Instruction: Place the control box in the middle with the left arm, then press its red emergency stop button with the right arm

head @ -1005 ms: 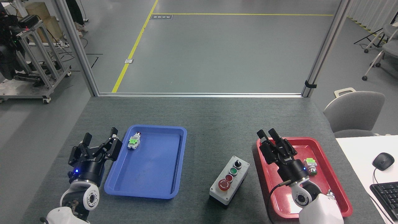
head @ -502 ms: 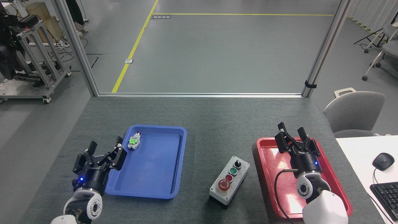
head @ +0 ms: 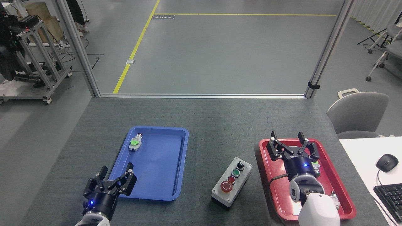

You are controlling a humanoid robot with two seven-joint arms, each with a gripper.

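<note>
Dark grey felt covers the surface [head: 204,125] you are looking down on, and a shiny grey floor with yellow lines lies past it.

From the head view, you can see the control box [head: 231,183] sitting on the bare felt between two trays. It lies a bit tilted. Its red emergency stop button [head: 226,186] is at the near end, with a small red button, a green button and a black knob in a row behind it.

Your left end effector [head: 115,177] is low on the left, at the near corner of the blue tray [head: 176,163]. Its fingers are spread apart and hold nothing. The control box is well off to its right, past the blue tray.

Your right end effector [head: 288,144] is over the red tray [head: 333,175]. Its fingers are also spread wide and hold nothing. The control box is near it, down and to its left, not touching.

A small silver and green part [head: 135,142] lies in the far corner of the blue tray. Another small green part [head: 315,165] peeks out beside your right end effector.
</note>
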